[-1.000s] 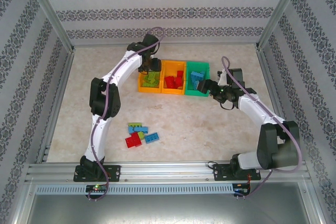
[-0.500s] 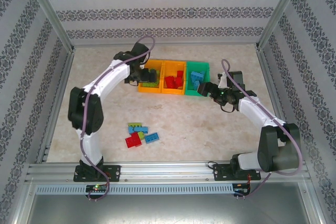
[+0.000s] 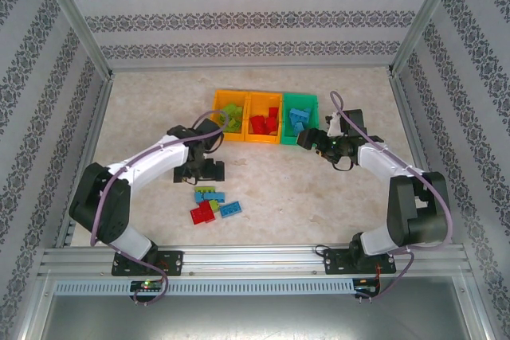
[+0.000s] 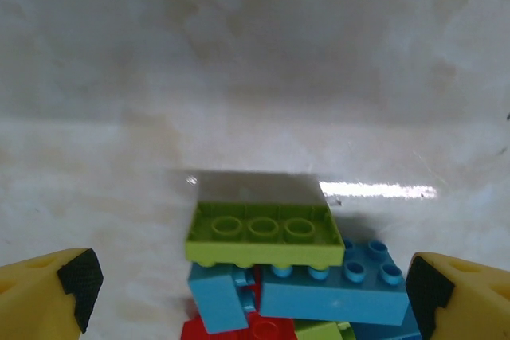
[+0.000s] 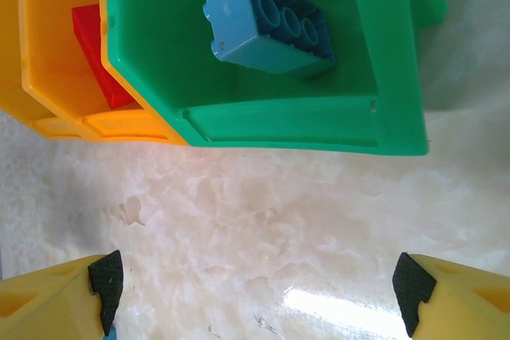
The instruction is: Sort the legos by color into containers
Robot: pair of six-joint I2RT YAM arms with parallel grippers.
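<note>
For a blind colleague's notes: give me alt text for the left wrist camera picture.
A small heap of legos sits on the pale marbled table, a lime green brick lying on top of blue bricks with a red brick beneath. The left gripper is open, its yellow, black-padded fingers at the two bottom corners, either side of the heap.

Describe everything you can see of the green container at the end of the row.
The green container is a small, open-top rectangular bin that looks like smooth, glossy plastic, with a thick rim around its mouth. It stands upright on the pale marbled table, at the right end of the row in the top view. Its left wall meets the neighbouring orange container. Inside lie only blue legos, piled loosely and tilted.
</note>
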